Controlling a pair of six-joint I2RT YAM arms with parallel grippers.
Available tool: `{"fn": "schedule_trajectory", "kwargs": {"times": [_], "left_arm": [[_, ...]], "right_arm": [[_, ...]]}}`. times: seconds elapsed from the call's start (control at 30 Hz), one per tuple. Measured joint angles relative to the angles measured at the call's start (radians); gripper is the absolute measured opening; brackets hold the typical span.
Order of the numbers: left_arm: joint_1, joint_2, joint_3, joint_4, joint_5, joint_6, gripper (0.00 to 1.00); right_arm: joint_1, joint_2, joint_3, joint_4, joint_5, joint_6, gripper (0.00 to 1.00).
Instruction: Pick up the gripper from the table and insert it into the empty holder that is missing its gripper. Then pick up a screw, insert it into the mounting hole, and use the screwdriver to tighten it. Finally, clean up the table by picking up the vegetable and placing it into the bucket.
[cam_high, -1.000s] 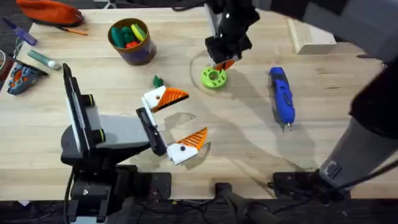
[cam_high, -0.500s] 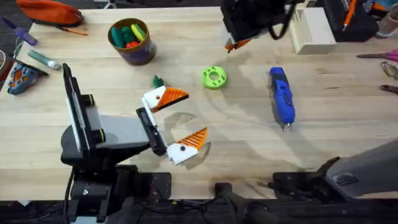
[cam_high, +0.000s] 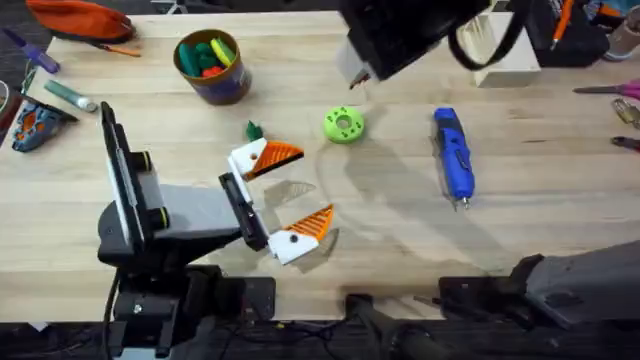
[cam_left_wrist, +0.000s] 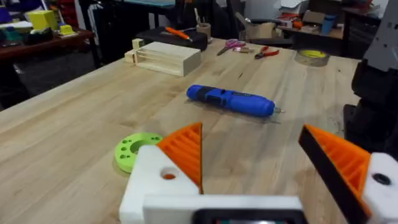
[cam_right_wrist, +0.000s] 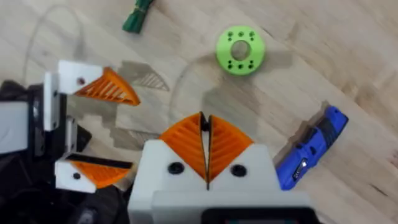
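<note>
- The screwdriver (cam_high: 452, 153) lies flat on the desk (cam_high: 400, 230), bit toward the arm bases, just right of the lime green disc (cam_high: 344, 125).
- The vegetable (cam_high: 253, 131) lies touching the desk beside the left gripper (cam_high: 290, 192), well apart from the bucket (cam_high: 211, 66), which stands at the far left with coloured toys inside.
- Both white mounts of the left arm carry orange tips, so no empty holder is plain to see (nor a loose orange finger on the desk).
- The left gripper rests low with its 2 fingers spread wide and nothing between them.
- The right gripper (cam_right_wrist: 205, 146) hangs high above the disc, its 2 orange fingers pressed together; I see a small dark screw held between the tips.
- Risk, as I judge it: a descent from that height toward the screwdriver could land off-centre and roll the round body away.
- A reach for the vegetable could clip the left gripper, since the 2 sit so near.
</note>
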Motion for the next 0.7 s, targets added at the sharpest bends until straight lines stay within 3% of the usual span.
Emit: {"fn": "schedule_trajectory", "kwargs": {"times": [0.37, 0.7], "left_arm": [[0.0, 0.0, 0.0, 0.0, 0.0, 0.0, 0.985], [0.0, 0.0, 0.0, 0.0, 0.0, 0.0, 0.985]], "right_arm": [[0.15, 0.002, 0.0, 0.02, 0.035, -0.065, 0.006], [0.182, 0.065, 0.05, 0.018, 0.049, -0.091, 0.006]]}}
